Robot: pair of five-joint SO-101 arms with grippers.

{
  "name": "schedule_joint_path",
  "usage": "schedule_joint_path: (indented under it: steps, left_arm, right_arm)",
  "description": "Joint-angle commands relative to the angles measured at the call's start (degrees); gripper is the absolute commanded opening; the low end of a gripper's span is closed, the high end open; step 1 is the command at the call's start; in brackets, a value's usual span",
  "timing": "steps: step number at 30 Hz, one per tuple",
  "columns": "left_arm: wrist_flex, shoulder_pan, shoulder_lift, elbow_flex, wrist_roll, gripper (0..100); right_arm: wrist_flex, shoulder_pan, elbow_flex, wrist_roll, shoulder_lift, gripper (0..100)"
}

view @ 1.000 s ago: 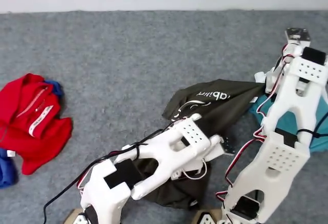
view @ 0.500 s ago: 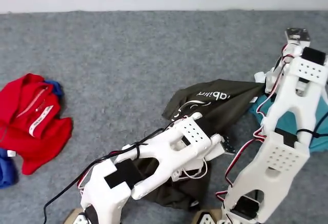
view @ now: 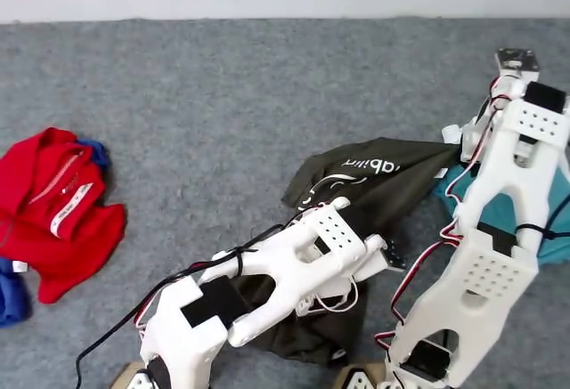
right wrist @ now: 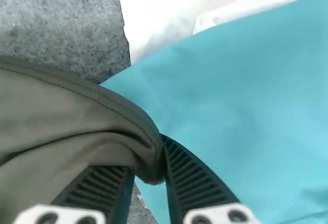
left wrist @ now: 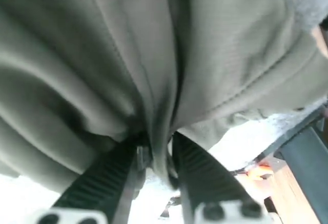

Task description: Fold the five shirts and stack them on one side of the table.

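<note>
- High view, far left: your red shirt [view: 53,211] and blue shirt [view: 9,291] lie crumpled and unfolded at the left edge of the tabletop [view: 223,95], well apart from both arms.
- Middle: your left claw [left wrist: 156,165] is clamped tight on a bunched fold of the olive shirt [view: 374,180], which lies spread between the two arms.
- Right: your right claw [right wrist: 148,180] is closed on the olive shirt's far hem, directly over the teal shirt [right wrist: 246,106], with white cloth [right wrist: 164,14] just beside.
- Step in hand, as I judge it: folding the olive shirt, held at two points. Next you would need to lift both claws together, keep the cloth taut, and avoid dragging the teal shirt along.
- Compared with the earlier frames, nothing has visibly shifted. Arms and shirts sit as they did.
</note>
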Motion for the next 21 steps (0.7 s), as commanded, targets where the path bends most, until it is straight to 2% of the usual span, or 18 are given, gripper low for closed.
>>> schedule_joint_path:
  steps: [1, 11, 15, 21]
  left_arm:
    - [1.93, -0.35, -1.14, -0.04, -0.97, 6]
    - [1.93, -0.35, -1.14, -0.04, -0.97, 6]
    - [1.93, -0.44, -1.14, -0.31, -1.76, 1]
    - [1.93, -0.53, -1.14, -1.54, -3.08, 1]
  right_arm:
    - [-1.10, 0.48, -1.32, 0.53, -1.19, 1.0]
    - [-1.01, 0.40, -1.32, 0.53, -1.19, 1.0]
    - [-1.01, 0.40, -1.32, 0.53, -1.19, 1.0]
    - [-1.01, 0.31, -1.32, 0.53, -1.19, 1.0]
